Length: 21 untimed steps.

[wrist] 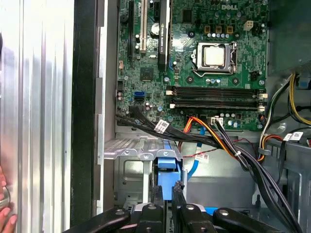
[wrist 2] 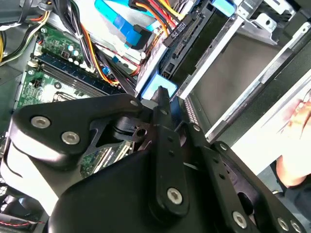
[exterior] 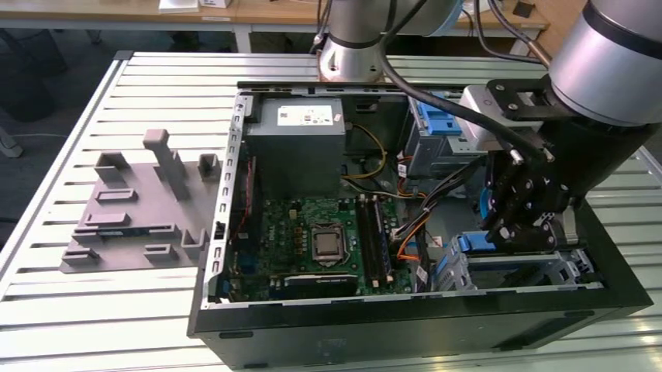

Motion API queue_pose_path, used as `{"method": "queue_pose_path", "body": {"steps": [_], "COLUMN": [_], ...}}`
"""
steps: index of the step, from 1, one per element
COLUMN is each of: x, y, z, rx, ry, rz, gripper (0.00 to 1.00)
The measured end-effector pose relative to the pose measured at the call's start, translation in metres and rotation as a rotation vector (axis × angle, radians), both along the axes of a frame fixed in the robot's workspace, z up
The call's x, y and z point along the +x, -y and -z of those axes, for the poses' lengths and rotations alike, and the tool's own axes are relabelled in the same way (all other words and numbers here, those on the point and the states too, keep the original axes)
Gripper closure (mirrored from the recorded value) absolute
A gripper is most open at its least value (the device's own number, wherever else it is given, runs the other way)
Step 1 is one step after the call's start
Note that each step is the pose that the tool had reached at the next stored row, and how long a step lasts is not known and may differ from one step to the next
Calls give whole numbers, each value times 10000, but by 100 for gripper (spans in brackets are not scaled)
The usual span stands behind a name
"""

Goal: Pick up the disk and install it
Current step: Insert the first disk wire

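The robot arm point(exterior: 610, 62) reached down from above into the open computer case point(exterior: 414, 325), its black gripper point(exterior: 528, 225) pointing downward over the near corner on the exterior view's right; the gripper's fingers point(wrist: 158, 199) stood almost together, clenched on a thin blue plastic piece point(wrist: 166, 182), seemingly the edge of the disk; in the exterior view the same blue showed just below the gripper point(exterior: 478, 242), where the disk sat upright within the grey metal drive cage point(exterior: 528, 267); how far it was seated could not be told; in the second wrist view the blue tab point(wrist 2: 160, 92) showed just past the fingertips beside a dark slot with silver walls point(wrist 2: 228, 82); the cage's metal rim hemmed the gripper closely on either side, and a bundle of black, orange and yellow cables point(wrist: 218, 141) ran just beside the cage, between it and the green motherboard point(wrist: 209, 63); room was far wider over the motherboard in the middle of the case; the grey power-supply box point(exterior: 300, 147) sat at the far end, well apart from the gripper; outside the case, on the slatted metal table point(exterior: 124, 302), a grey moulded fixture point(exterior: 135, 209) lay towards the exterior view's left; a person's fingers point(wrist: 6, 218) showed at the table's edge in the first wrist view.
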State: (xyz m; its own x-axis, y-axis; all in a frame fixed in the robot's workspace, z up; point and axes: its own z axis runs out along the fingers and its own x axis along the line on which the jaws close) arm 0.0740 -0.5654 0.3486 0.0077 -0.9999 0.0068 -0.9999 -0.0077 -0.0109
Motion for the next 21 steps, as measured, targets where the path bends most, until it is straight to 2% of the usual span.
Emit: {"method": "queue_pose_path", "body": {"steps": [17,21], "x": [1,57], "y": [0,0], "z": [0,0], "rx": [-1,-1], "ry": [-2,-2], "rz": [-1,0], "gripper": [78,78]}}
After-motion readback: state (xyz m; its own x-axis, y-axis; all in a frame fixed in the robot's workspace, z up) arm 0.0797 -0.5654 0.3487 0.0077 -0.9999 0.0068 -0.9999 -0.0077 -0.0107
